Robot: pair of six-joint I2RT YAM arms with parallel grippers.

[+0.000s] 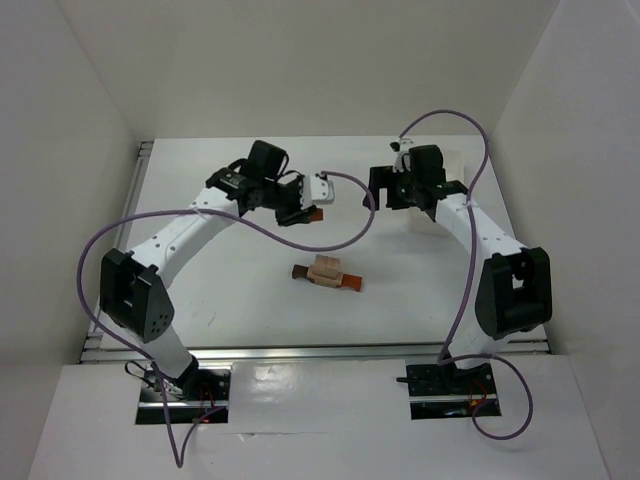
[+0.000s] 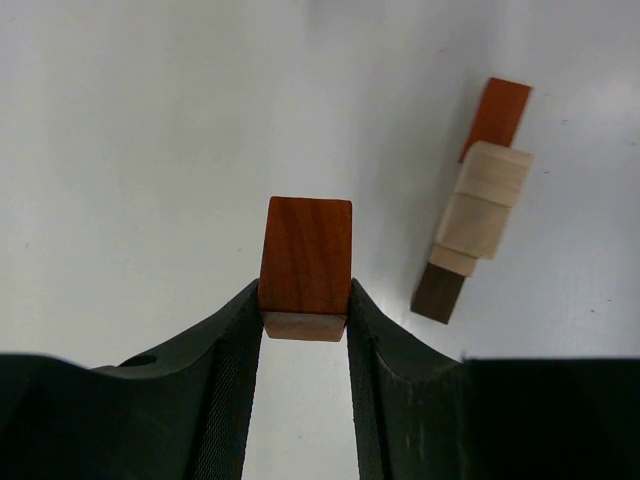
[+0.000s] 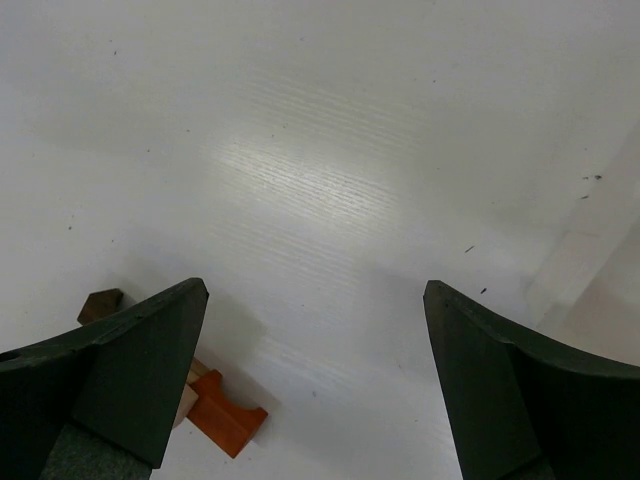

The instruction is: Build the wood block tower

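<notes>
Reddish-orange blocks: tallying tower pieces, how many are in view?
2. The held block is in the left gripper; the orange bar lies under the tan blocks. Others may be hidden.

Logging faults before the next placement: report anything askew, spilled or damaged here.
Nothing looks spilled or damaged. The started stack looks intact, its tan pieces only slightly stepped. The left gripper holds a reddish block squarely; the right gripper is open and empty.

The top camera looks down from high at 6 o'clock, both wrist cameras hover close above the white table (image 1: 250,200), and all three share the brown, tan and orange wooden stack (image 1: 325,273) (image 2: 478,200) (image 3: 228,418).
</notes>
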